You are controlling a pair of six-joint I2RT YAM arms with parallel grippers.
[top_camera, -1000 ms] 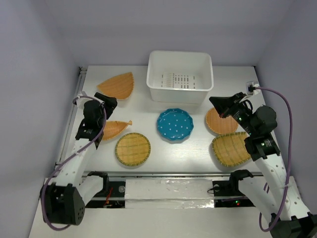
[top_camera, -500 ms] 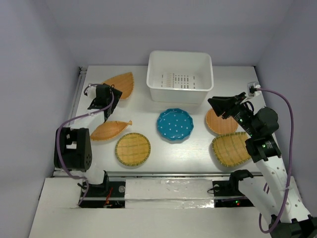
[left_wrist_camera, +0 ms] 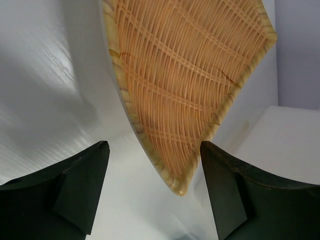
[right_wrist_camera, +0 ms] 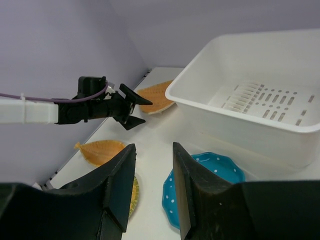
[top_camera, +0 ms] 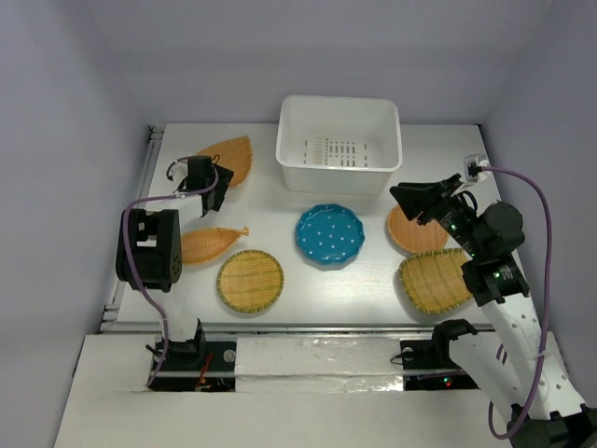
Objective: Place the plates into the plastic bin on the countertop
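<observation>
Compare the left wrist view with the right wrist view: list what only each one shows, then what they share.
Only the left wrist view: the weave of the fan-shaped plate up close, its pointed corner showing between the open fingers of the left gripper.
Only the right wrist view: the inside of the plastic bin with no plates in it, the teal dotted plate, the oblong woven plate, and the right gripper, open.
Both: the fan-shaped plate, the plastic bin, the left gripper and the white countertop.
</observation>
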